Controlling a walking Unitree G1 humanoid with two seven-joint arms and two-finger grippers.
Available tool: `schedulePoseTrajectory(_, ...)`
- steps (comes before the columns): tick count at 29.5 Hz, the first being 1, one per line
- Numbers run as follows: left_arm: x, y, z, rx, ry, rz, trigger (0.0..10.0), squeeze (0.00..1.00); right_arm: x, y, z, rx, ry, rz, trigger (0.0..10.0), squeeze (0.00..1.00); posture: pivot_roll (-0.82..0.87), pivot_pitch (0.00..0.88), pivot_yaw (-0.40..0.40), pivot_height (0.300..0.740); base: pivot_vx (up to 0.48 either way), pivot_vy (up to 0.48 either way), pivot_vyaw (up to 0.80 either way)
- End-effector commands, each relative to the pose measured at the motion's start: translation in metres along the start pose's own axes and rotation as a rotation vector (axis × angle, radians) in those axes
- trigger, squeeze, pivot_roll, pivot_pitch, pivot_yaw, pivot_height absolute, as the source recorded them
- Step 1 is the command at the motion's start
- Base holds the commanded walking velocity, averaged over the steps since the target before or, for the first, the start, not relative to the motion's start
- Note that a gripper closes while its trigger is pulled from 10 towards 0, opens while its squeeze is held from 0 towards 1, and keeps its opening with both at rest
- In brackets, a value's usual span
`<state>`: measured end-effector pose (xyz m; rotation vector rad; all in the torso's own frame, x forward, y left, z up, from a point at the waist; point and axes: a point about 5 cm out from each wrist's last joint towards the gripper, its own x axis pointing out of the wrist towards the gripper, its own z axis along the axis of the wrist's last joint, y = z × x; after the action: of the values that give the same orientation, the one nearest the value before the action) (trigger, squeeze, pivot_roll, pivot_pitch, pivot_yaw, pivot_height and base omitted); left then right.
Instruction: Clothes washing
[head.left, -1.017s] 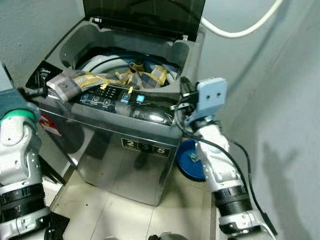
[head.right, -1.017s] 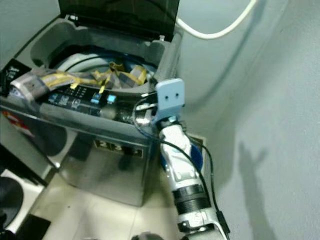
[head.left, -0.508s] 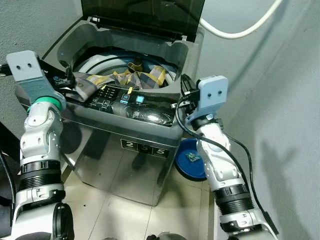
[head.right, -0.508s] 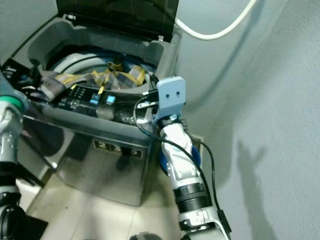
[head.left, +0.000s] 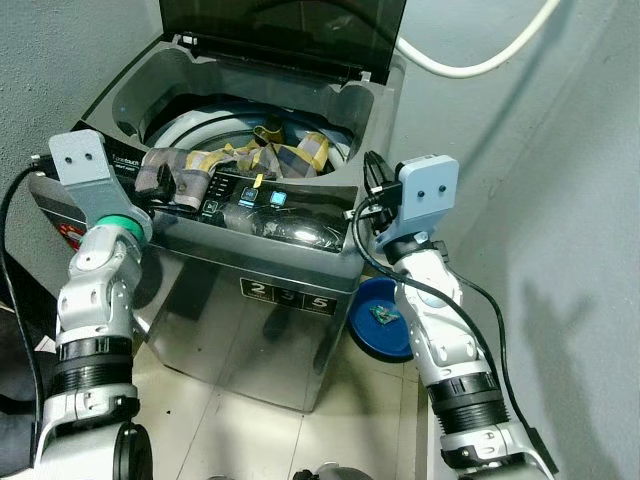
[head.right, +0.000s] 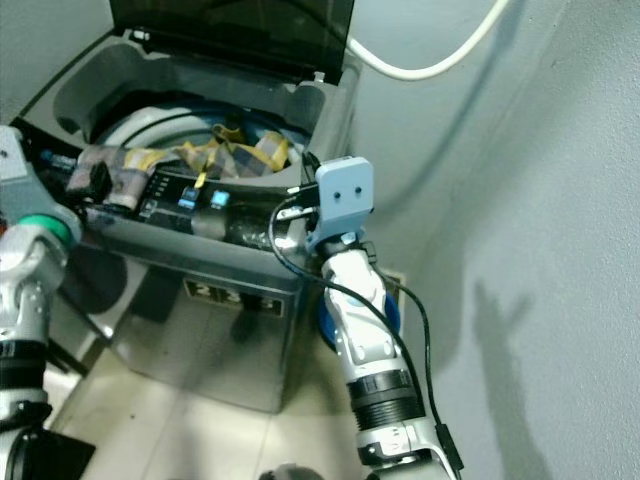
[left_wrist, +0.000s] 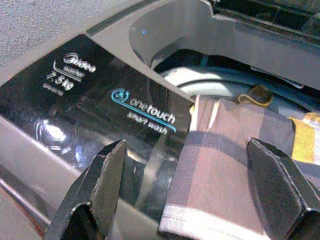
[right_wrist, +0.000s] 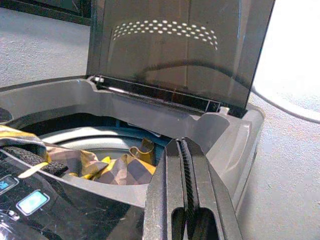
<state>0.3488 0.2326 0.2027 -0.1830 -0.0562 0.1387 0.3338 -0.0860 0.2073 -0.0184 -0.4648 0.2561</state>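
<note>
A grey top-loading washing machine stands with its dark lid raised. A grey and yellow plaid cloth hangs out of the drum over the front rim, and its bunched end rests on the black control panel. My left gripper is open at the machine's front left corner. In the left wrist view the cloth end lies between its fingers, on the panel. My right gripper is shut and empty, held over the panel's right end and pointing at the drum.
A white hose runs along the wall behind the machine. A blue round object lies on the tiled floor between the machine and the right wall. Another wall stands close on the left.
My left arm has moved down and across to the machine's front corner. The cloth end that lay spread over that corner is now bunched closer to the drum. My right arm has barely moved.
</note>
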Motion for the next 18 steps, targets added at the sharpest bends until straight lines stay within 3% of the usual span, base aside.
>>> schedulePoseTrajectory(1,-0.0103,-0.0086,-0.0202,-0.06,0.117,-0.059,2.9,0.0,0.0011,-0.0006,0.0011,0.005,-0.004,0.0,10.0,0.0,0.05,0.02,0.005,0.74,0.0,0.0,0.0)
schedulePoseTrajectory(2,-0.0103,-0.0086,-0.0202,-0.06,0.117,-0.059,2.9,0.0,0.0011,-0.0006,0.0011,0.005,-0.004,0.0,10.0,0.0,0.05,0.02,0.005,0.74,0.0,0.0,0.0)
schedulePoseTrajectory(3,-0.0155,-0.0125,-0.0215,-0.067,0.13,-0.093,0.0,0.0,0.0003,-0.0002,0.0009,0.007,-0.003,-0.002,10.0,0.0,0.06,0.021,0.005,0.74,0.0,0.0,0.0)
schedulePoseTrajectory(18,-0.0185,-0.0149,-0.0199,-0.042,0.13,-0.131,0.0,0.0,-0.0011,0.0011,0.0006,0.011,-0.001,-0.006,10.0,0.0,0.05,0.022,0.008,0.74,0.0,0.0,0.0)
